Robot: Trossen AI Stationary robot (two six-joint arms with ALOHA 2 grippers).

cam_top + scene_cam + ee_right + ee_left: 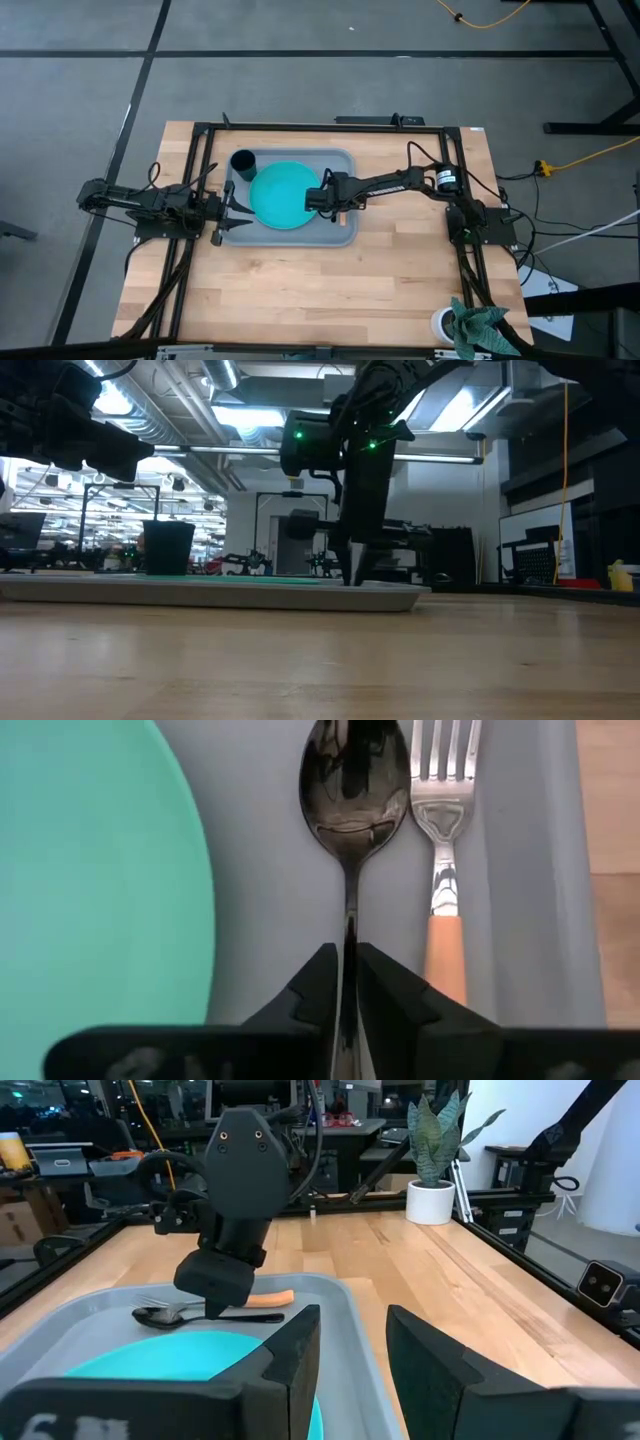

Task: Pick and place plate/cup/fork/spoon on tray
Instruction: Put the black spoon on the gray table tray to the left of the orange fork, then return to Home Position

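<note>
The grey-blue tray [340, 232] lies mid-table. In it are the teal plate [283, 195], the dark cup [242, 162] upright at its far left corner, and the spoon [355, 780] and orange-handled fork [445, 810] side by side on the floor right of the plate. My right gripper [322, 200] stands over the tray's right part, opening around the spoon's handle. My left gripper [350, 1365] is open and empty, at the tray's left rim [222, 210], level and pointing across the tray. My right gripper is letting go of the spoon's thin handle [350, 945] between its two fingers, about midway along it. The fingers come from above, pointing down. The spoon lies flat on the tray floor, bowl up [165, 1317], parallel to the fork.
A white pot with a green plant [465, 325] stands at the table's near right corner. Black frame rails [300, 127] run along the far edge and both sides. Bare wood lies in front of the tray [300, 290].
</note>
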